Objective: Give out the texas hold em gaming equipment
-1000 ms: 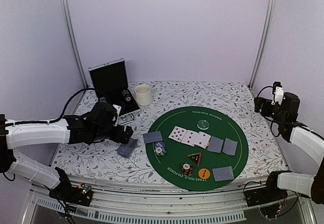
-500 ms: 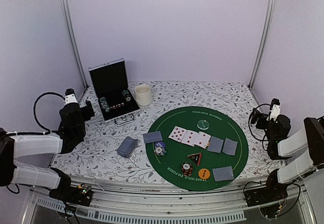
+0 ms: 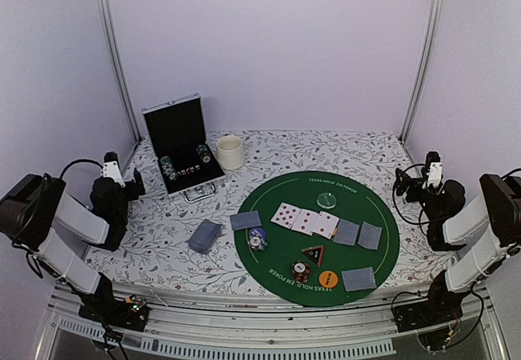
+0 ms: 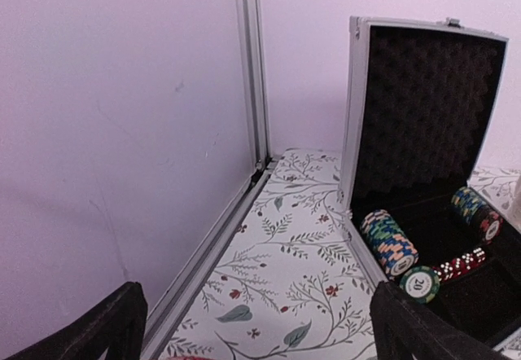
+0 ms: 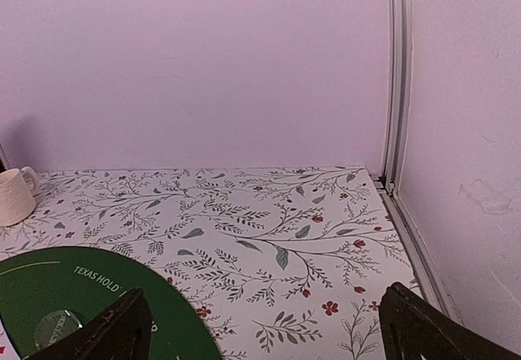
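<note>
Face-up cards [image 3: 305, 220], a blue-white stack [image 3: 258, 238] and a dark red stack [image 3: 300, 271] beside the orange disc [image 3: 328, 279] all sit on the green mat [image 3: 326, 182], well apart from both claws. The left gripper [image 4: 258, 291] hangs wide and empty at the left edge, facing the open case [image 4: 423, 107]. The right gripper [image 5: 264, 293] gapes just as wide and empty at the right edge, off the mat.
</note>
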You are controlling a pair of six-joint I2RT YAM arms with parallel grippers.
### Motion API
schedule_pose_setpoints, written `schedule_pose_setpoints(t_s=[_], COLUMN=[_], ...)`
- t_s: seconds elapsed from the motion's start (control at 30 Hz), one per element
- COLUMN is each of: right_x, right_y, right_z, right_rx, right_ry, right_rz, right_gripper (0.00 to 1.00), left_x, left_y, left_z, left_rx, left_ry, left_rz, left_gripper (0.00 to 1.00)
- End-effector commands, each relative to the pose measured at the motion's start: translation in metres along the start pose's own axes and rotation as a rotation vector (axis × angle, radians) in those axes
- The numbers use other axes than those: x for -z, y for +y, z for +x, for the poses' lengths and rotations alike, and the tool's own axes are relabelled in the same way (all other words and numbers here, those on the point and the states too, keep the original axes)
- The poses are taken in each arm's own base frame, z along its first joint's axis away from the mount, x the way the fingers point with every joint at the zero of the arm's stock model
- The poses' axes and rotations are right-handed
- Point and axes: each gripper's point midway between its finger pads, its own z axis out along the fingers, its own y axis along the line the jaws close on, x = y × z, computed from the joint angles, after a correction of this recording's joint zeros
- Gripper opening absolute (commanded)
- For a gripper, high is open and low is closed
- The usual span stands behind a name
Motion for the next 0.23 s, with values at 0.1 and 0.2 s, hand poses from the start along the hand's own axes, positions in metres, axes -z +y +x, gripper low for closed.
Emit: schedule_pose_setpoints(t_s=[0.1,0.2], right_x=[-0.0035,-0.0033], right_y=[0.0077,0.0077], right_z=[-0.0003,-0.0003], right_rx=[0.020,0.020], right_ry=[-0.001,-0.001], right_rz=[-0.050,-0.050], right_gripper=[0.99,0.99], left_x=[-0.0007,-0.0030], left_y=[-0.0088,-0.0105], left_z=[-0.0141,-0.0097], left_rx=[0.062,0.067], left_ry=[-0.098,-0.066], left_rz=[0.185,0.187], left_gripper=[0.98,0.98])
